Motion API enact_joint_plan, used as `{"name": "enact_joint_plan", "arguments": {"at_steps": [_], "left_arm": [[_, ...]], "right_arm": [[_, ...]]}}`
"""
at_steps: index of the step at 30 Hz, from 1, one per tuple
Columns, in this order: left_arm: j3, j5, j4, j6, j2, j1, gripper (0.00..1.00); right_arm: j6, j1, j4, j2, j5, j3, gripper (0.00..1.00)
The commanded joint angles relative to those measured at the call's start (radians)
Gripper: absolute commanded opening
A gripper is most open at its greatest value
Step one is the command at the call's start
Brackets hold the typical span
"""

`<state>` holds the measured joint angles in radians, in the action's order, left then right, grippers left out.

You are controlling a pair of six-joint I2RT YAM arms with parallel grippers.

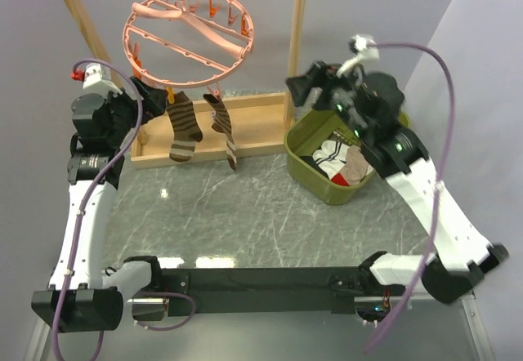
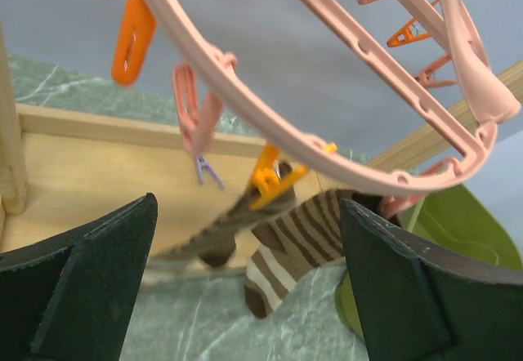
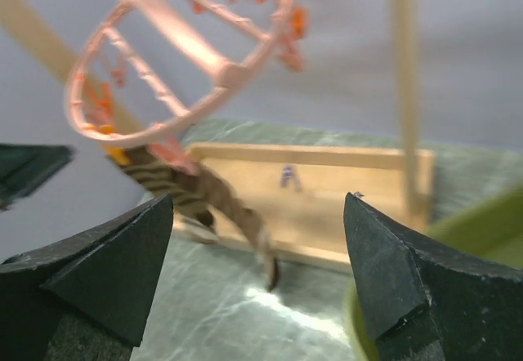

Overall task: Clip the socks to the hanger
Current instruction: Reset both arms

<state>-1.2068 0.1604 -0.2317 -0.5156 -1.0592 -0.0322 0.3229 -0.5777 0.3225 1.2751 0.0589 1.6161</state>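
Observation:
The salmon-pink ring hanger (image 1: pixel 188 30) hangs by its hook from the wooden rack's top bar. Two brown striped socks hang from clips on its near rim: one (image 1: pixel 185 128) on the left, one (image 1: pixel 223 129) to its right. Both socks also show in the left wrist view (image 2: pixel 306 234), one under an orange clip (image 2: pixel 276 177), the other under a pink one. My left gripper (image 1: pixel 145 91) is open and empty, just left of the hanging socks. My right gripper (image 1: pixel 301 86) is open and empty, right of the hanger, above the green bin. The hanger (image 3: pixel 184 55) and a sock (image 3: pixel 204 193) show blurred in the right wrist view.
The light wooden rack (image 1: pixel 302 46) stands on a wooden base tray (image 1: pixel 261 128) at the back. A green bin (image 1: pixel 306 161) at the right holds white-black-red socks (image 1: pixel 331 161) and a beige sock (image 1: pixel 358 165). Grey marble tabletop (image 1: pixel 245 214) lies in front.

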Motion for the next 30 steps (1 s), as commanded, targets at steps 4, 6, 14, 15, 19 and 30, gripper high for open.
{"name": "enact_joint_plan", "arguments": {"at_steps": [4,6,14,15,19,30], "left_arm": [[0.081,0.110,0.000,0.043,0.157,-0.014,0.99],[0.125,0.099,0.008,0.026,0.207,-0.014,0.99],[0.392,0.021,0.060,-0.024,0.435,-0.014,0.99],[0.412,-0.001,0.054,-0.027,0.477,-0.014,0.99],[0.481,-0.094,0.003,-0.003,0.570,-0.014,0.99],[0.662,-0.061,-0.024,-0.011,0.778,-0.014,0.99]], "right_arm": [[-0.024,0.007,-0.169,-0.279,0.234,-0.368,0.91],[-0.016,0.007,-0.207,-0.377,0.220,-0.464,0.91],[0.109,0.007,-0.267,-0.658,0.229,-0.824,0.93],[0.117,0.007,-0.269,-0.686,0.248,-0.882,0.93],[0.134,0.007,-0.226,-0.825,0.274,-0.994,0.94],[0.163,0.007,-0.174,-1.033,0.205,-1.177,0.93]]}}
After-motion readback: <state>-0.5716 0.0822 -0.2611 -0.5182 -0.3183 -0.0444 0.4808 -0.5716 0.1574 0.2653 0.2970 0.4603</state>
